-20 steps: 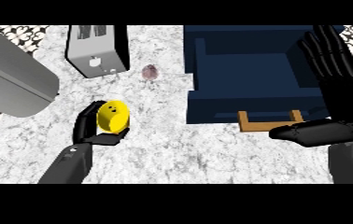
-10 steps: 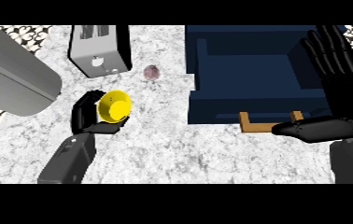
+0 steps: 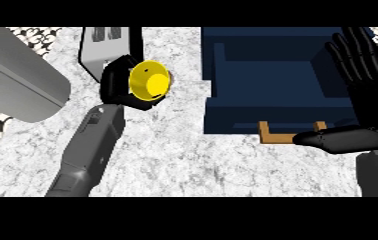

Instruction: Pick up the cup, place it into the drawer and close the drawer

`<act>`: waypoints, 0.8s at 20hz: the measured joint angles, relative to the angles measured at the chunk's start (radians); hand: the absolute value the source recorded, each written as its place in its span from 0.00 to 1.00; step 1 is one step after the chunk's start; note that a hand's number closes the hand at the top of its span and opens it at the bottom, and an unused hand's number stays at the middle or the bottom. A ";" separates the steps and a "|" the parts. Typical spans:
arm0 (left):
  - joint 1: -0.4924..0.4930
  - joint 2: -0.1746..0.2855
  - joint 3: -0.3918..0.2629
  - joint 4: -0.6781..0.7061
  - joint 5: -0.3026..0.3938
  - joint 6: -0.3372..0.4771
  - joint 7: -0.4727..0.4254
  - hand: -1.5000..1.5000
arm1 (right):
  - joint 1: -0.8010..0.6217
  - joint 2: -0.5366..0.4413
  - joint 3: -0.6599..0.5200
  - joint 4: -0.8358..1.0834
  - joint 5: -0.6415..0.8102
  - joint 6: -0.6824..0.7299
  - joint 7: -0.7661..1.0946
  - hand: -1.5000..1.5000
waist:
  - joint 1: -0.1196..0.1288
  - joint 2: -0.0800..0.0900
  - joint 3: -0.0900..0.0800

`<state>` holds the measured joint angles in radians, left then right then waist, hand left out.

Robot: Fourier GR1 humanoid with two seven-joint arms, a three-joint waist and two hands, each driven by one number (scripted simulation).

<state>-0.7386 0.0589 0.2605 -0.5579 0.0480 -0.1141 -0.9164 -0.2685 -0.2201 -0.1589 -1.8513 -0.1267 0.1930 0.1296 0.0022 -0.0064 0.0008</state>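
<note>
- Head view: the robot's left hand is curled round a yellow cup. The cup is upright, with one round end facing up toward the camera.
- The cup shows over the white-and-grey marbled counter, at the lower right corner of a silver toaster. It is left of the drawer and outside it.
- The black fingers wrap the cup's left side and hide part of it. Whether the cup touches the toaster cannot be told.
- The left grey forearm rises from the lower edge, slanting up to the hand.
- A navy drawer stands open at upper right, its dark inside visible. A wooden handle sits on its near front.
- The right hand shows at the right edge, held wide. Its fingers are straight and point up over the drawer's right side, holding nothing.
- Its thumb stretches left, its tip just beside the handle's right end. Contact cannot be made out.
- A large grey rounded object fills the left edge, well apart from the drawer.
- A band of speckled black and white runs behind the grey object in the upper left corner.
</note>
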 measured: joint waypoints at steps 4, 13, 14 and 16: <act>-0.063 -0.033 -0.050 -0.120 0.012 0.030 0.150 1.00 | -0.002 -0.008 -0.008 0.007 0.004 0.000 0.000 0.00 | 0.004 -0.001 0.000; -0.298 -0.056 -0.218 -0.224 0.086 0.254 0.463 1.00 | 0.004 0.005 -0.001 0.040 0.023 0.002 -0.048 0.00 | -0.016 0.003 0.000; -0.331 -0.056 -0.230 -0.207 0.095 0.279 0.482 1.00 | 0.004 0.007 -0.003 0.048 0.024 0.001 -0.058 0.00 | -0.019 0.005 0.000; -0.387 -0.057 -0.252 -0.163 0.115 0.316 0.524 1.00 | 0.010 0.003 -0.009 0.047 0.016 0.010 -0.065 0.00 | -0.027 0.007 0.000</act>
<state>-1.1259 0.0016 0.0089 -0.7205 0.1625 0.2019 -0.3921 -0.2583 -0.2171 -0.1676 -1.8044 -0.1110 0.2034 0.0642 -0.0249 0.0011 0.0008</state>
